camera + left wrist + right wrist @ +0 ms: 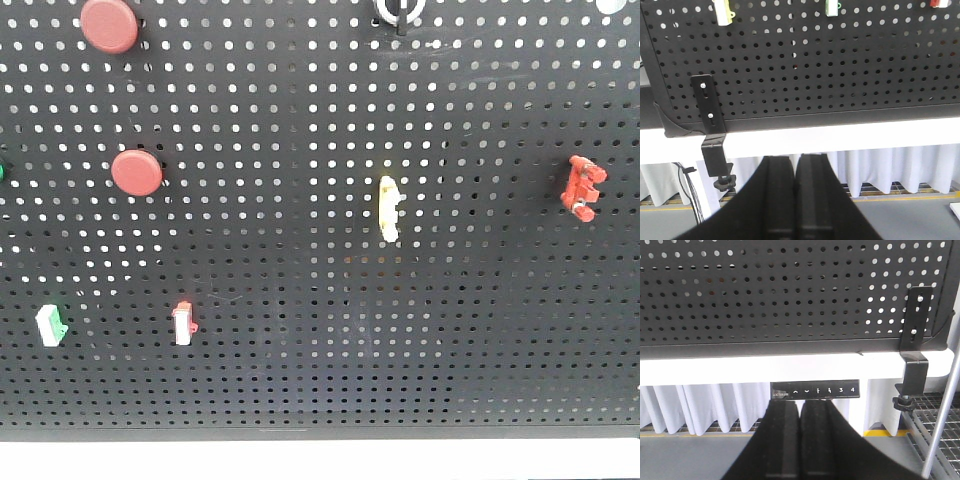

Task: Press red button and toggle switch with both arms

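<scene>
In the front view two round red buttons sit on the black pegboard: one at the top left, one below it. The toggle switch, a silver-white ring with a black lever, is cut off by the top edge. No arm shows in the front view. My left gripper is shut and empty, below the board's lower edge. My right gripper is shut and empty, below the white table edge, under a black keypad.
A pale yellow curved handle and a red clip hang on the board. Small white rockers sit lower left, one green-tipped, one red-tipped. Black clamp brackets hold the board at the left and at the right.
</scene>
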